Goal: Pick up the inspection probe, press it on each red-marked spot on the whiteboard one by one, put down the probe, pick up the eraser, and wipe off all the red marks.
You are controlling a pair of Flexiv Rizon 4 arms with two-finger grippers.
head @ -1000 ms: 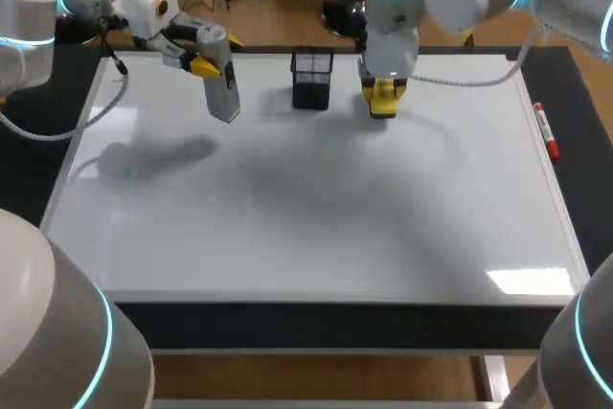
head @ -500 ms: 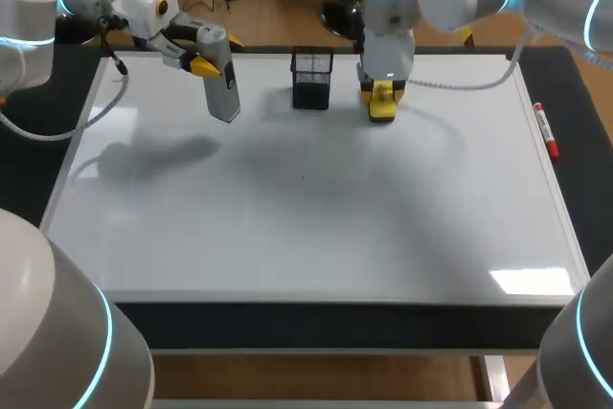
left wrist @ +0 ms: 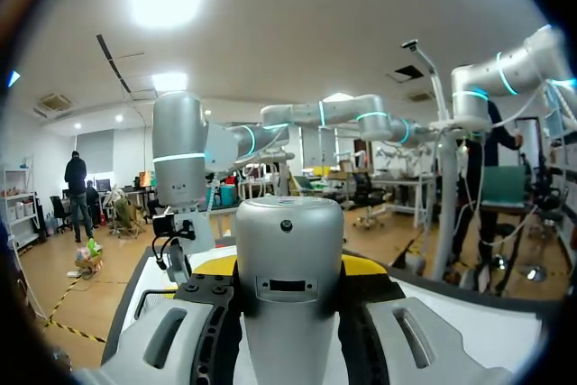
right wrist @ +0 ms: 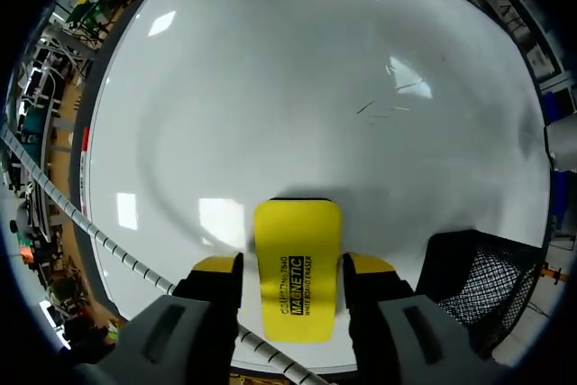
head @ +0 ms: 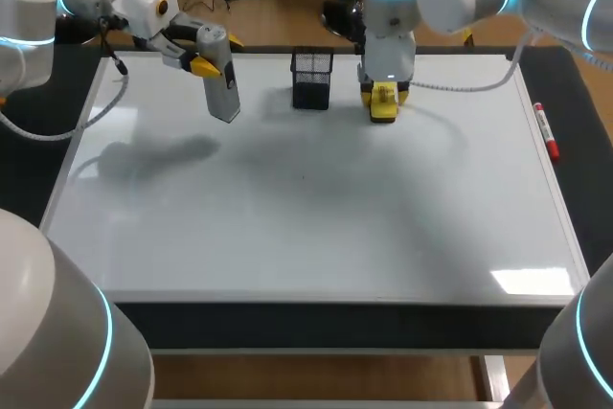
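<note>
Seen from above, the right arm (head: pixel 388 35) covers most of the right gripper (head: pixel 383 104) and the far end of the yellow eraser (head: pixel 383 112). In the left wrist view, the inspection probe (left wrist: pixel 288 295) runs out of view and sits between the left gripper's fingers. Faint strokes (right wrist: pixel 379 110) mid-whiteboard (right wrist: pixel 270 60) are too small to tell their colour.

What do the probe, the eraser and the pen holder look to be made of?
Probe: smooth grey shell with a soft sheen, probably plastic, possibly painted metal.
Eraser: smooth yellow back, likely plastic; its wiping side is hidden.
Pen holder: black wire mesh, judging by the see-through grid.
</note>
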